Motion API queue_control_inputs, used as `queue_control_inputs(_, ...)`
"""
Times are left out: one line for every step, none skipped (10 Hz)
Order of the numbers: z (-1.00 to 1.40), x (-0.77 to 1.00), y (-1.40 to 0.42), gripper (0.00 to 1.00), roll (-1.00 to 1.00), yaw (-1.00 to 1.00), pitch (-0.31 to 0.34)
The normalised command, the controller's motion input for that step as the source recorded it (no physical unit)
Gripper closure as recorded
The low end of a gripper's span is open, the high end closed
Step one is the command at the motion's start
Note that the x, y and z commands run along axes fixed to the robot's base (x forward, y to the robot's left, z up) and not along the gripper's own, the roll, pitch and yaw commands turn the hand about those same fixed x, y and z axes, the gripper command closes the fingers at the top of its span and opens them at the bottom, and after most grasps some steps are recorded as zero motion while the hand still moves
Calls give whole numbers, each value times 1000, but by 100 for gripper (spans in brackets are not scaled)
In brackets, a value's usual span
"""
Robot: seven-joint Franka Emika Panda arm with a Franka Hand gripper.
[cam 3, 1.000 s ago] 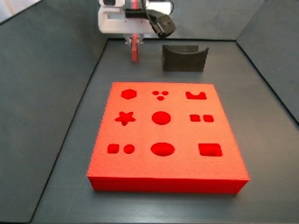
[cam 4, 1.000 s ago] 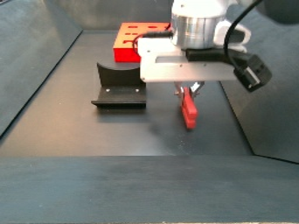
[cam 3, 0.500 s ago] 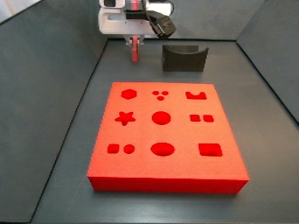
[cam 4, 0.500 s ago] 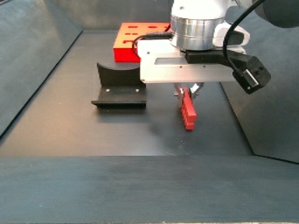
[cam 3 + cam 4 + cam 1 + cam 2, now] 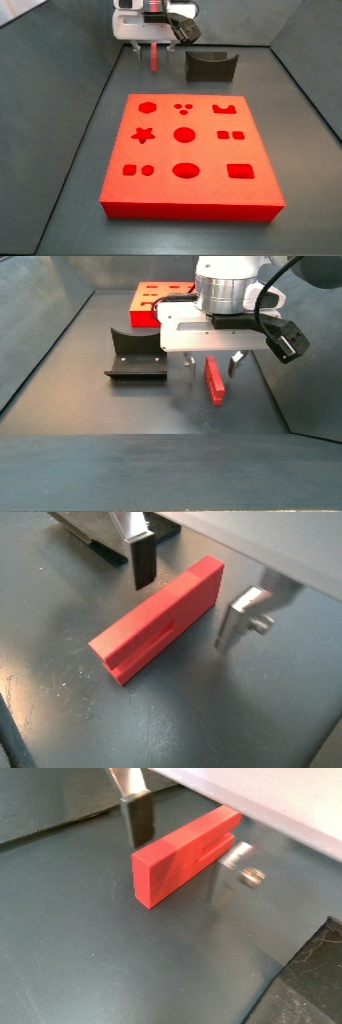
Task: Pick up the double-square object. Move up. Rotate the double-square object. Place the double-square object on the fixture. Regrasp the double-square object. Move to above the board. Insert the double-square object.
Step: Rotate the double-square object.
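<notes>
The gripper (image 5: 210,359) now stands open — its fingers (image 5: 241,616) are parted clear of the block (image 5: 158,618), where earlier they pinched it. The block sits on edge on the floor beside the fixture (image 5: 134,357) — so it looks released, with a fresh grasp likely next.

No legible text (anywhere visible)

My fingers (image 5: 246,615): flat silver metal plates, brushed sheen, matt dark pads, standing either side of the block, behind the board.
Small red flat oblong block (image 5: 158,618): smooth matt plastic, grooved face.
Large red-orange slab board (image 5: 191,206): matt plastic.
Small dark grey notched fixture (image 5: 134,357): dull, smooth.
Dark grey table (image 5: 107,968): faintly scuffed, soft sheen.
</notes>
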Motion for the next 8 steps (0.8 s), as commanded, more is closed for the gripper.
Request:
queue_control_inputs(1000, 0, 0, 0, 0, 0, 0)
queue_control_inputs(1000, -13, -2, 0, -2, -2, 19)
queue_control_inputs(1000, -20, -1, 0, -1, -7, 39)
queue_control_inputs(1000, -20, 2, 0, 1, -13, 53)
queue_control_inputs(1000, -21, 5, 0, 5, -23, 61)
queue_control_inputs(1000, -26, 6, 0, 9, -27, 56)
queue_control_inputs(946, -32, 7, 0, 13, -29, 54)
queue_control_inputs(777, -31, 9, 0, 16, -32, 54)
